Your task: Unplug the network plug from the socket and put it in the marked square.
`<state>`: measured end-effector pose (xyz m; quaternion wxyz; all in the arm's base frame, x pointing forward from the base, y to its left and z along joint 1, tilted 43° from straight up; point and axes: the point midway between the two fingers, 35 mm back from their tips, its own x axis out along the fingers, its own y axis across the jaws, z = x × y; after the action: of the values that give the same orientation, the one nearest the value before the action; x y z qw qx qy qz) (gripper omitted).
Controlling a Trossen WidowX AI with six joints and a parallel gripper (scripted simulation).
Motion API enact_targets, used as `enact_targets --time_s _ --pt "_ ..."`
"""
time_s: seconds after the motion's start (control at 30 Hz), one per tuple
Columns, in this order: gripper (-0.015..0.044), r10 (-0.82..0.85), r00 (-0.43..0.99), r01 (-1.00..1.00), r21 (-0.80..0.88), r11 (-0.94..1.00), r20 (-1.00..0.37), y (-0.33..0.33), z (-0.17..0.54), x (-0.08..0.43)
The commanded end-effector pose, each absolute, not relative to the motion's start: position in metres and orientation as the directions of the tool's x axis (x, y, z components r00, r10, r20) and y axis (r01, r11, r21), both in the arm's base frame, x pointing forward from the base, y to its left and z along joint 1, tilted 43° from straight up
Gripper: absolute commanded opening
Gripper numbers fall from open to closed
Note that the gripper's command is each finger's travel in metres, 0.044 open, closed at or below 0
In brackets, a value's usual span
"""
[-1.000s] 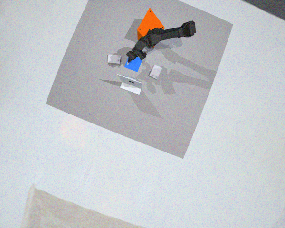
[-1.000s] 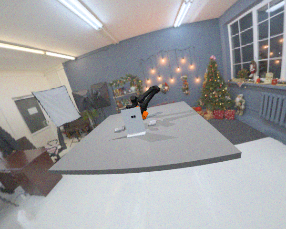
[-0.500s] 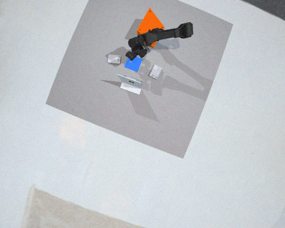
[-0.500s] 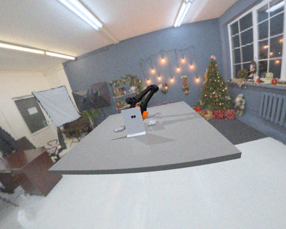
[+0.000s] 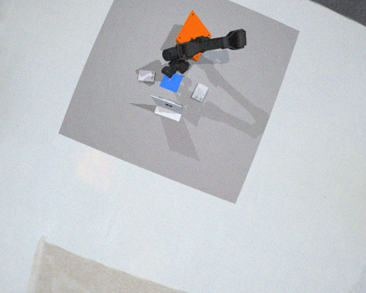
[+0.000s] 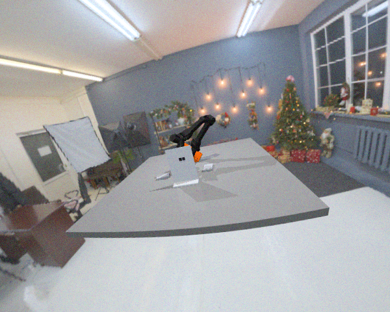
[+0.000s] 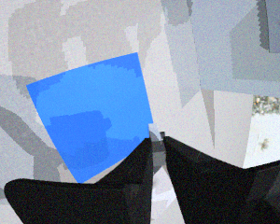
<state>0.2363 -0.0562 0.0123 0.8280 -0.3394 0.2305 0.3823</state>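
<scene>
My gripper (image 7: 157,144) (image 5: 170,77) is shut on the small grey-white plug (image 7: 153,131), whose end shows just past the fingertips in the wrist view; the rest is hidden between the dark fingers. They are above the table, near the edge of the blue marked square (image 7: 89,98) (image 5: 171,85); the height is hard to tell. The upright grey panel (image 5: 177,108) (image 6: 181,171) (image 7: 215,51) stands beyond the square, apart from the gripper. Its two dark socket openings (image 5: 168,105) (image 6: 181,158) are empty. In the exterior view the panel hides the gripper's tips.
A white box (image 5: 146,76) (image 6: 162,176) lies on one side of the square, and another white box (image 5: 199,92) (image 6: 207,167) on the other side. The panel has a white foot (image 5: 168,113) (image 6: 186,182). The arm's orange base (image 5: 193,27) (image 6: 197,156) stands behind the square.
</scene>
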Motion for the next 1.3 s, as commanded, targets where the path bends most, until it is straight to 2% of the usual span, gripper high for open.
enact_targets --time_s 0.0,1.27 --pt "0.0000 0.484 0.596 -0.793 -0.374 0.481 -0.641 -0.052 0.006 0.236" --pt "0.0000 0.482 0.599 -0.790 -0.374 0.486 -0.639 -0.024 -0.023 0.238"
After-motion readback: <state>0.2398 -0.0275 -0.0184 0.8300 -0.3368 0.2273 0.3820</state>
